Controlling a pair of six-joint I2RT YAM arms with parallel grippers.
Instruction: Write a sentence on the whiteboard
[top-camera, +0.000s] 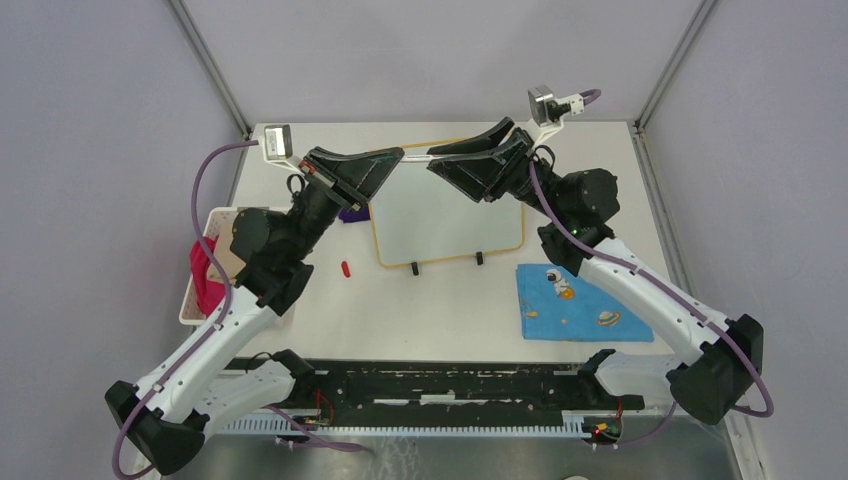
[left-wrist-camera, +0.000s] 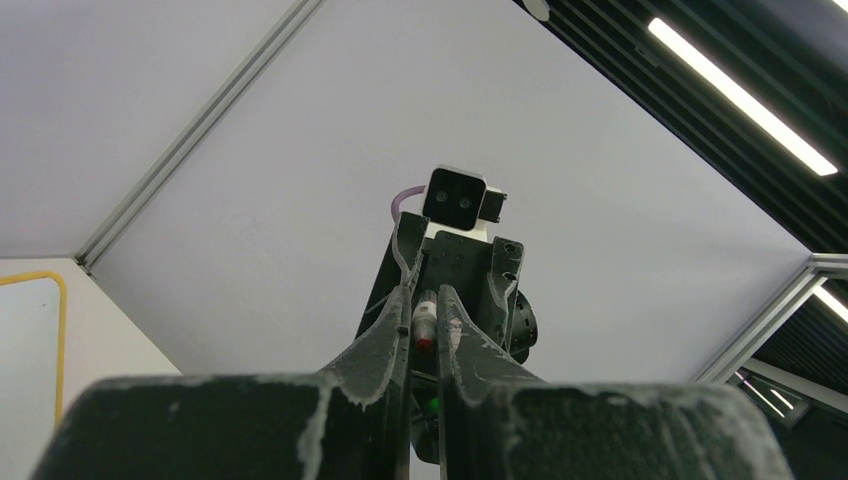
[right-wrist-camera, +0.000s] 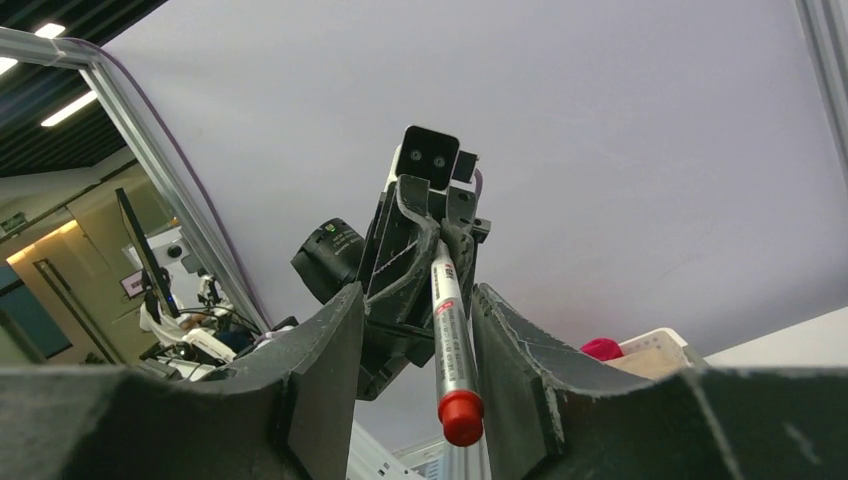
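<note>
Glossy white and bare of writing, the whiteboard (top-camera: 440, 225) lies flat at the centre of the overhead view, its long side running left to right and its feet toward the bottom. Just above its upper edge the grippers meet nose to nose. The left gripper (top-camera: 398, 155) is clenched on the marker (right-wrist-camera: 450, 330), whose barrel runs straight toward the right gripper (top-camera: 436, 158). The right gripper's fingers are spread either side of the marker's red end, not clamped. The board lies below both, about equally near.
</note>
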